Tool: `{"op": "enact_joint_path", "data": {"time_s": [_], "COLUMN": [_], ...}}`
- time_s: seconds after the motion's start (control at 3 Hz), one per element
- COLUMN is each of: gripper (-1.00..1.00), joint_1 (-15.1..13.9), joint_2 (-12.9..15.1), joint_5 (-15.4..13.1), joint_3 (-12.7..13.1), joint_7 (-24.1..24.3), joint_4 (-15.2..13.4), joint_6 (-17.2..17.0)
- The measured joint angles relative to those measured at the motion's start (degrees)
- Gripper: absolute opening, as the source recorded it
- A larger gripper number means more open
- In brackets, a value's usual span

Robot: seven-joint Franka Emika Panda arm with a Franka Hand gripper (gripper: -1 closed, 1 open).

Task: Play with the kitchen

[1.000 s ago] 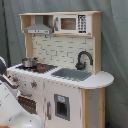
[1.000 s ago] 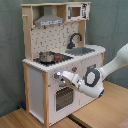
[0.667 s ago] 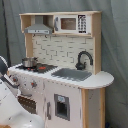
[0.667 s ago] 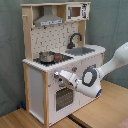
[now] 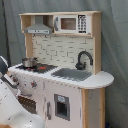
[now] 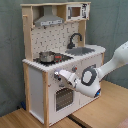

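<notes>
The kitchen (image 5: 62,70) (image 6: 62,55) stands upright and fills most of both exterior views, resting on a wooden tabletop (image 6: 112,107) before a grey curtain (image 6: 112,20). Its grey hood (image 6: 49,21) sits at about 11 o'clock in the second exterior view, with a toy microwave (image 6: 76,11) at 1 o'clock beside it. On the counter a small metal pot (image 6: 46,56) sits on the stovetop (image 6: 56,58), and the black faucet (image 6: 75,39) arches over the grey sink (image 6: 82,50) at 2 o'clock from the pot. The windowed oven door (image 6: 62,98) lies below, at 6 o'clock from the knobs (image 6: 75,69).

The white arm (image 6: 112,62) comes in from 3 o'clock in the second exterior view. Its gripper (image 6: 58,76) is right at the front panel at knob height, just above the oven door, probably touching it. I cannot tell how far the fingers are parted or whether they hold anything. In the first exterior view the arm (image 5: 12,107) fills the 8 o'clock corner.
</notes>
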Motion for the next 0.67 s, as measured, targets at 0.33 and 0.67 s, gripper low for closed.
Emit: {"op": "enact_joint_path", "data": {"time_s": [0.33,0.67], "gripper": [-1.0,-1.0], "joint_1": [0.3,0.0], "joint_2": [0.0,0.0], "joint_5": [3.4,5.0], "joint_3": [0.2,0.2], "joint_7": [-0.6,-0.6], "joint_4": [-0.3,-0.3], "joint_6": [-1.2,-1.2]}}
